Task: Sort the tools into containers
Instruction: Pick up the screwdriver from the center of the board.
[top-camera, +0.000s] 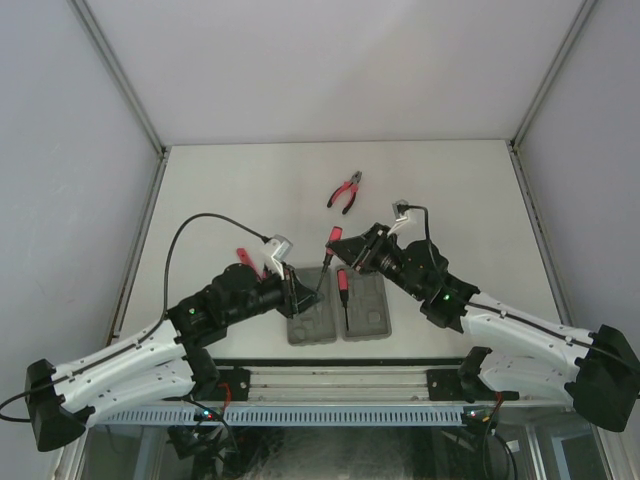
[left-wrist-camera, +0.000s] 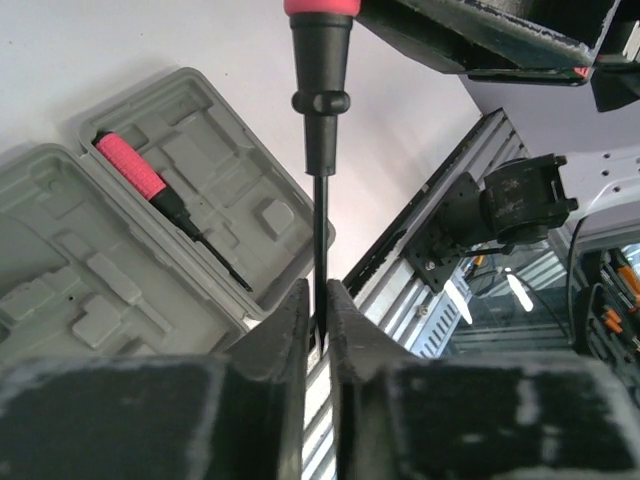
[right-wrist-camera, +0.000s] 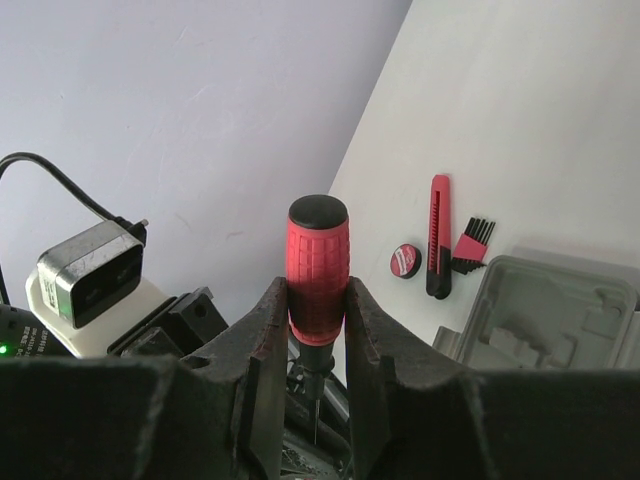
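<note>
A long thin screwdriver (top-camera: 322, 265) hangs above the open grey case (top-camera: 312, 330), held at both ends. My right gripper (right-wrist-camera: 318, 295) is shut on its red handle (right-wrist-camera: 318, 262). My left gripper (left-wrist-camera: 318, 300) is shut on the black shaft (left-wrist-camera: 320, 215) near the tip. A short red-black driver (left-wrist-camera: 150, 182) lies in a slot of one case half (left-wrist-camera: 250, 150). Red-handled pliers (top-camera: 346, 191) lie on the table beyond the case. In the right wrist view, a round red disc (right-wrist-camera: 405, 261), a red-black knife-like tool (right-wrist-camera: 438, 235) and a comb-like piece (right-wrist-camera: 471, 245) lie beside the case (right-wrist-camera: 560, 310).
Both arms meet over the case in the middle of the table (top-camera: 450, 190). White walls close in the table on the left, right and far sides. A metal rail (top-camera: 340, 385) with the arm bases runs along the near edge.
</note>
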